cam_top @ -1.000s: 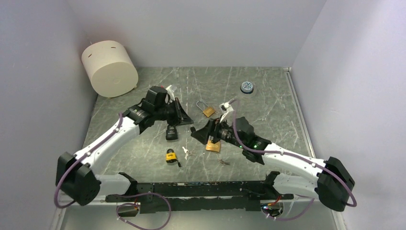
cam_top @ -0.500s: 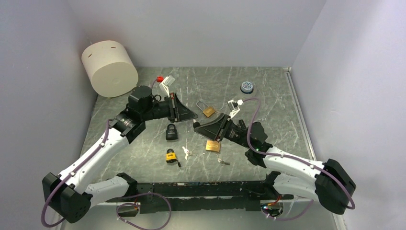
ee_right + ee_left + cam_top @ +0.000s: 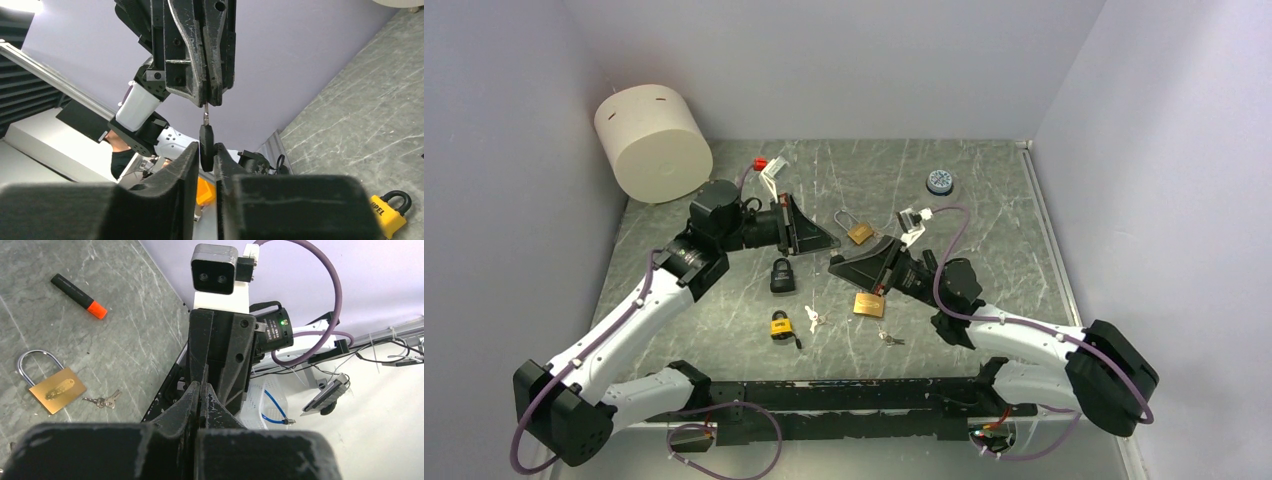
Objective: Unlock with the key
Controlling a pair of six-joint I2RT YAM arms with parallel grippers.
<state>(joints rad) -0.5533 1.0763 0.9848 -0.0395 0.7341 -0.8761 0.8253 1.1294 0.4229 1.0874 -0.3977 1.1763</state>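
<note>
A small key with a black head (image 3: 206, 141) and a thin metal blade hangs in the air between my two grippers. My left gripper (image 3: 206, 103) is shut on the tip of the blade from the left. My right gripper (image 3: 206, 150) is shut on the black head from the right. In the top view the two grippers meet tip to tip, left gripper (image 3: 829, 242) over right gripper (image 3: 835, 262), above the table's middle. A black padlock (image 3: 781, 275) lies just below the left gripper. In the left wrist view my left gripper (image 3: 200, 386) is pressed together, with the key hidden.
On the marble table lie a yellow padlock (image 3: 779, 325), a brass padlock (image 3: 869, 304), a second brass padlock (image 3: 857, 231) with its shackle up, and two spare key bunches (image 3: 816, 319) (image 3: 890, 338). A paper roll (image 3: 653, 143) stands back left, a blue disc (image 3: 940, 182) back right. A black-and-orange marker (image 3: 78, 289) lies behind the right arm.
Both grippers rose from near the padlocks and came together tip to tip. The right gripper went from open to shut on the key's head. The left gripper stayed shut.
</note>
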